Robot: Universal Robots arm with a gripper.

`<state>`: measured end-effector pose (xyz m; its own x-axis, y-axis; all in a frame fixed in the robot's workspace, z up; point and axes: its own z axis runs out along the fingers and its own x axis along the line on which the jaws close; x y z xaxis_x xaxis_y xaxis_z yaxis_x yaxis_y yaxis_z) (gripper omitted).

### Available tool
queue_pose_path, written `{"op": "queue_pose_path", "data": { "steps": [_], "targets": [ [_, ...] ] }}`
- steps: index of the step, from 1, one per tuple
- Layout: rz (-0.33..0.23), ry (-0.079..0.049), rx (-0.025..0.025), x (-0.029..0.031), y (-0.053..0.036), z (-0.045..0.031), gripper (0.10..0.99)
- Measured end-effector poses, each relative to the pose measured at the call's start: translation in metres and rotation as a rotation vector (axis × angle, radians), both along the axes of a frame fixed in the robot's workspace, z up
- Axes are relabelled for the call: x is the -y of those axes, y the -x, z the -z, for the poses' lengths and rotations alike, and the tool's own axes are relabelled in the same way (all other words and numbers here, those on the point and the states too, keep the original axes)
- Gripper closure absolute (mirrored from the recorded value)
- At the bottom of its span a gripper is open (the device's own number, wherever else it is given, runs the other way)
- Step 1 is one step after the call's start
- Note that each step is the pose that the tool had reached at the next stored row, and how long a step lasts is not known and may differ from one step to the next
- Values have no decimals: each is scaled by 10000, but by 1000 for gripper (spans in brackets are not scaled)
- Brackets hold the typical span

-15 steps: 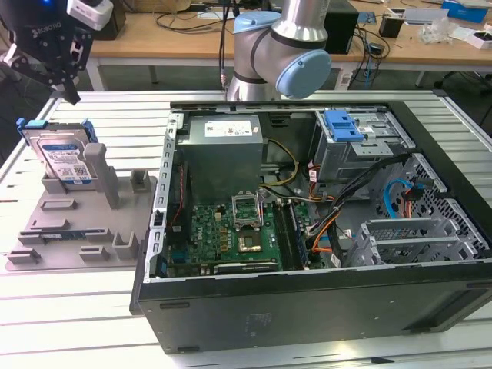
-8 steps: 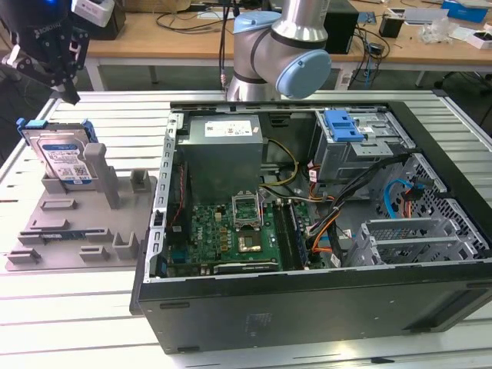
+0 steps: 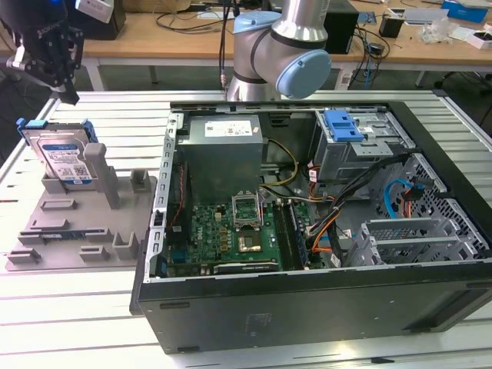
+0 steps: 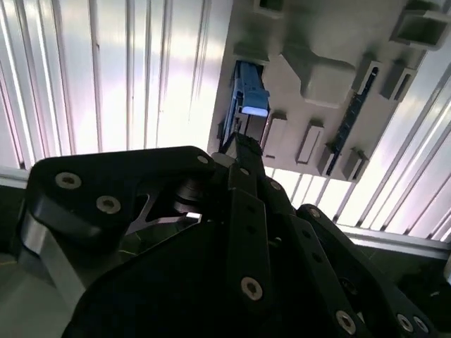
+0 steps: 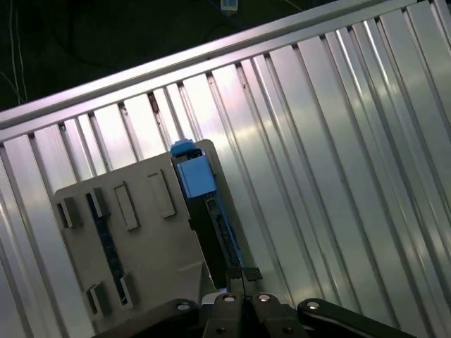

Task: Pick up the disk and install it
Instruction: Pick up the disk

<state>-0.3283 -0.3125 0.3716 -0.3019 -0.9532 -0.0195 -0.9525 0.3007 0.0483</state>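
Note:
The disk (image 3: 64, 156) stands on edge in a slot at the back of the grey holder tray (image 3: 77, 231), at the exterior view's left; its white-and-blue label faces the camera and a blue bracket runs round its edges. My gripper (image 3: 72, 95) hangs above the disk's top edge, apart from it. Both wrist views look down on the disk edge-on, with its blue bracket (image 5: 195, 176) (image 4: 251, 96) beyond my gripper (image 5: 243, 273) (image 4: 242, 146). The fingers are shut, with nothing between them.
An open computer case (image 3: 307, 307) lies at the exterior view's right. Inside are a grey power-supply box (image 3: 223, 146), a motherboard (image 3: 231, 231), cables and a drive cage with a blue latch (image 3: 342, 124). The arm's base (image 3: 277, 46) rises behind it. Everything rests on a ribbed aluminium table (image 3: 69, 315).

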Motion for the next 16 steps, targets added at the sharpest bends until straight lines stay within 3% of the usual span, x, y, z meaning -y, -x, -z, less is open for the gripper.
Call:
{"op": "queue_pose_path", "data": {
  "steps": [5,11,13,14,16],
  "targets": [
    [-1022,2,-9,0,0,1,980],
    [-1258,8,-9,-2,4,2,980],
    [-1300,89,-13,-17,19,2,980],
    [-1302,166,4,-34,31,2,980],
    [-1303,290,92,-65,50,6,980]
  ]
}}
